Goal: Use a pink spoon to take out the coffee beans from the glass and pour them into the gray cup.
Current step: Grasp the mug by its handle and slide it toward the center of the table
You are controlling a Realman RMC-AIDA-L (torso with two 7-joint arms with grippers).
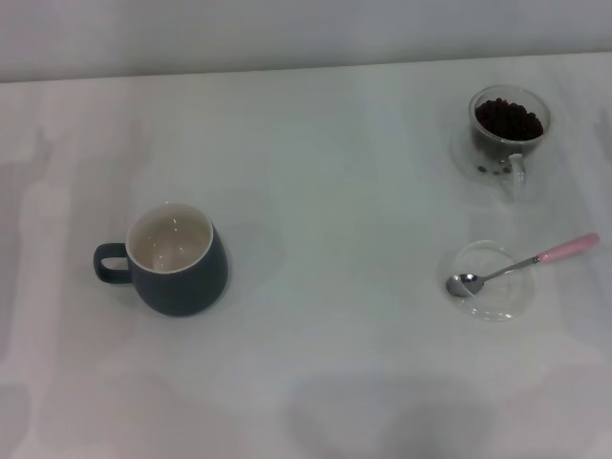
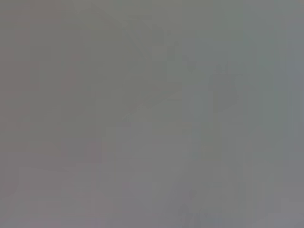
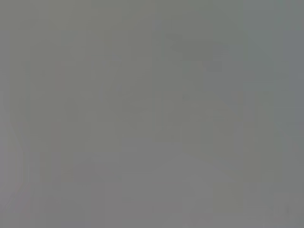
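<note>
In the head view the pink spoon (image 1: pixel 521 266) lies across a flat clear saucer (image 1: pixel 492 304) at the right, its metal bowl toward the middle of the table and its pink handle pointing right. Farther back on the right stands the glass (image 1: pixel 508 129), its handle facing the front, with the coffee beans (image 1: pixel 509 119) heaped inside. The gray cup (image 1: pixel 178 259) stands upright at the left, handle to the left, its cream inside empty. Neither gripper shows in any view; both wrist views give only a plain grey field.
The white table (image 1: pixel 325 191) stretches between the cup and the glass. A second clear saucer (image 1: pixel 465 153) lies under the glass. The table's far edge meets a pale wall at the back.
</note>
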